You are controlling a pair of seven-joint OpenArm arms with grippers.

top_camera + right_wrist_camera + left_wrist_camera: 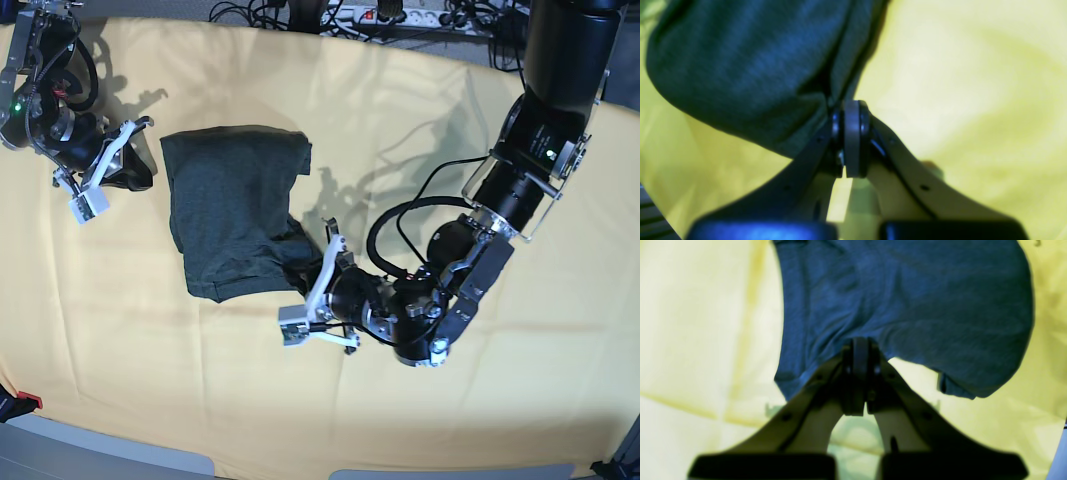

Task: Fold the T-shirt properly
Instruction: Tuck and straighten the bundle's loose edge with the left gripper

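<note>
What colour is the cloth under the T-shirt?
Pale yellow; the cloth shows best in the base view, spread beneath the dark T-shirt.

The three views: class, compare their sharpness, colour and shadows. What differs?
Left wrist view: soft focus, a blue cast on the T-shirt, the left gripper dark and blurred. Right wrist view: blurrier still, the cloth glaring yellow behind the right gripper. Base view: sharpest, natural colour, with arm and cable shadows falling on the cloth.

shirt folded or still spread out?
Folded. In the base view the T-shirt lies as a compact, roughly rectangular bundle on the yellow cloth, no sleeves sticking out. The edges are slightly uneven.
</note>
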